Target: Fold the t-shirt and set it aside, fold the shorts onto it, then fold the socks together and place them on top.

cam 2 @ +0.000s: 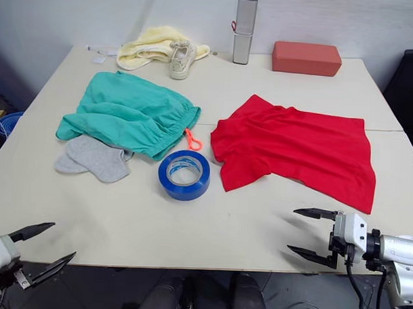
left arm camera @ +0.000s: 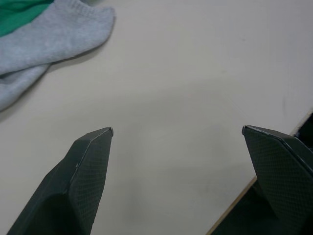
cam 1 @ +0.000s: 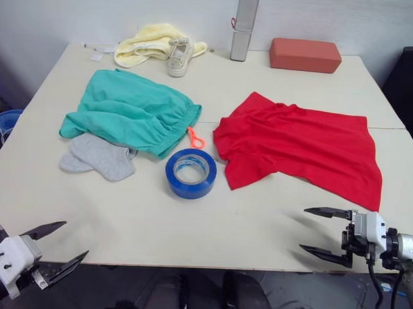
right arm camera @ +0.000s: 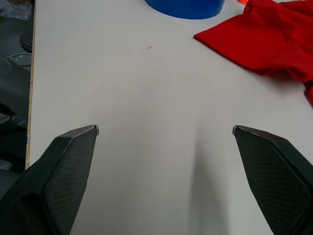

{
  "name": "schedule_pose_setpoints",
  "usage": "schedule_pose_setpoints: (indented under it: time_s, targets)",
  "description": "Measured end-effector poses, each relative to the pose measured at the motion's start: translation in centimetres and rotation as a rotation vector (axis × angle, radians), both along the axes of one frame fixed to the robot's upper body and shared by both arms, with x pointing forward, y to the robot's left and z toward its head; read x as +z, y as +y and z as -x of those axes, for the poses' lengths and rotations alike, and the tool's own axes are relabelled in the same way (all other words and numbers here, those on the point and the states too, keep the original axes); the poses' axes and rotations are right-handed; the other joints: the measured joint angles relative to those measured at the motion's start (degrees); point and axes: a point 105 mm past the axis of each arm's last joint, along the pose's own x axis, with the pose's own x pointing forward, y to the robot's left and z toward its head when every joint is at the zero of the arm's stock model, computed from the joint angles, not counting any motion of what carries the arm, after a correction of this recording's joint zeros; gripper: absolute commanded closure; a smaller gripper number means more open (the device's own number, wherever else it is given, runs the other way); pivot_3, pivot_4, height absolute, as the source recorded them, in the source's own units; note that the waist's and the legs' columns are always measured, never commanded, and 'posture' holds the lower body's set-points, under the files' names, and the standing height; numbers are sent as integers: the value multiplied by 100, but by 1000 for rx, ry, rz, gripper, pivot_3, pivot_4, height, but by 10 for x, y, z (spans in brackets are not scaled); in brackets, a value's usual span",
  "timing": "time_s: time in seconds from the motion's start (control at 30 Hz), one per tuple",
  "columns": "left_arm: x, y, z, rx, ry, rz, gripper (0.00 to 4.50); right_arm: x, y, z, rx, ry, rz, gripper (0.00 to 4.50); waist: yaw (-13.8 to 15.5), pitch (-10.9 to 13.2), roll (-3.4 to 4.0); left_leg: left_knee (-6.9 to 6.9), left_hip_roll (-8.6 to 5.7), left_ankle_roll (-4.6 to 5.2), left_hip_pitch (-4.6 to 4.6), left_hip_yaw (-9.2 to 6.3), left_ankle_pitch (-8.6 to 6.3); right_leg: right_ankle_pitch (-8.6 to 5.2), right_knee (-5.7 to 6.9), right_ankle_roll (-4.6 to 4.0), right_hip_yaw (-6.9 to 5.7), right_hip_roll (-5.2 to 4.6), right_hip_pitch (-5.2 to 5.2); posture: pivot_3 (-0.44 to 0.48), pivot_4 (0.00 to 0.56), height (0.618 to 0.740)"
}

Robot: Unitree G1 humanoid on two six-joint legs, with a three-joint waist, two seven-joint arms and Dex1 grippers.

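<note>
The red t-shirt [cam 1: 298, 145] lies spread and rumpled on the right half of the table. The teal shorts [cam 1: 130, 110] lie crumpled at the left, partly over the two grey socks [cam 1: 98, 156], which also appear in the left wrist view [left arm camera: 46, 36]. My left gripper [cam 1: 57, 243] hangs open off the table's front left corner, empty. My right gripper [cam 1: 318, 231] stands open over the front right edge, a short way in front of the t-shirt's near hem, holding nothing.
A blue tape roll [cam 1: 191, 173] sits mid-table with an orange clip [cam 1: 195, 138] behind it. At the back are a pale yellow cloth [cam 1: 149, 44], a beige shoe [cam 1: 180, 56], a clear plastic container and a red-brown block [cam 1: 305, 55]. A blue bin [cam 1: 4, 124] stands left of the table.
</note>
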Motion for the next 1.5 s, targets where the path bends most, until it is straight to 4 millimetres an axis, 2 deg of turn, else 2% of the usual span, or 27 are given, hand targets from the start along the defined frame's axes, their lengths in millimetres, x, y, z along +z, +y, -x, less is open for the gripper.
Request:
schedule_pose_setpoints:
  time_s: [0.17, 0.37, 0.47, 0.53, 0.6, 0.67, 0.77, 0.83, 1.0, 1.07, 1.13, 1.2, 1.33, 1.4, 1.5]
  targets:
    - [3, -2, -1, 9, 14, 74, 45, 3, 3, -1, 2, -7, -8, 0, 8, 0, 0, 1, 1, 0, 1, 0, 0, 0, 1, 0, 1, 0, 0, 0, 150, 740]
    - [18, -22, -5, -35, 18, 240, 45, 11, 13, -5, -8, -32, -79, 0, 15, 1, 1, 3, 1, -4, 0, -1, 2, 0, 5, 0, 1, 0, 2, 0, 150, 740]
    - [20, -25, -6, -25, 60, 344, 45, 28, 30, -12, -52, -65, -218, 0, 3, 2, 4, 3, 3, -19, 0, -2, 11, -2, 15, -4, 2, 1, -1, 0, 150, 740]
    - [26, -25, -7, -18, 89, 373, 45, 50, 46, -13, -52, -130, -345, 0, -5, 3, 4, 3, 7, -17, 1, -3, 10, -5, 22, -10, 2, 7, -3, 0, 150, 740]
    - [29, -20, -8, -5, 112, 347, 45, 69, 57, -8, -23, -181, -428, 0, 6, 4, 9, 2, 8, -17, 2, -3, 10, -7, 23, -13, 2, 8, -4, 0, 150, 740]
    - [26, -10, -5, 16, 199, 237, 45, 78, 60, 1, -1, -204, -449, 0, 37, 0, 2, -3, 6, -17, 2, -3, 10, -8, 18, -15, -1, 8, -5, 0, 150, 740]
    - [21, 3, -9, 74, 250, 143, 45, 75, 60, 10, 12, -188, -439, 0, 112, 1, 4, -2, 4, -16, 1, 2, 7, -8, 12, -15, 4, 8, -6, 0, 150, 740]
    - [25, 1, -21, 52, 240, 149, 45, 74, 60, 11, 8, -186, -436, 0, 153, 1, 2, 1, 5, -10, 0, 1, 3, -8, 13, -14, 4, 7, -8, 0, 150, 740]
    - [40, -43, -53, -232, 241, 40, 45, 69, 55, 20, 43, -189, -371, 0, 229, -1, 2, -2, 5, -21, 3, 9, 9, -1, 12, -10, 11, 7, -4, 0, 150, 740]
    - [59, -75, -82, -364, 149, -17, 45, 72, 49, 18, 17, -199, -371, 0, 297, 6, 9, 3, 5, -37, -3, 9, 20, 3, 18, -6, 6, 7, -6, 0, 150, 740]
    - [79, -106, -101, -471, 53, -68, 45, 77, 47, 17, 11, -221, -373, 0, 291, 4, 12, 1, 4, -55, 2, 11, 31, 7, 20, 0, 9, 6, -2, 0, 150, 740]
    - [88, -132, -118, -553, 9, -114, 45, 78, 45, 17, -2, -227, -370, 0, 282, 2, 20, -1, 3, -56, 3, 25, 34, 9, 25, 5, 9, 12, -6, 0, 150, 740]
    - [82, -176, -143, -700, 9, -183, 45, 76, 46, 16, -11, -202, -371, 0, 284, 4, 17, 15, 10, -16, 4, 59, 57, 8, 70, 9, -4, 50, -9, 0, 150, 740]
    - [79, -190, -155, -725, 14, -216, 45, 76, 48, 16, -10, -202, -371, 0, 285, 9, 9, 29, 19, -12, 3, 71, 58, 9, 78, 12, -4, 88, -15, 0, 150, 740]
    - [70, -204, -167, -769, 34, -283, 45, 76, 50, 18, -23, -189, -376, 0, 287, 10, 8, 49, 29, -6, 6, 77, 54, 9, 68, 12, 16, 86, -14, 0, 150, 740]
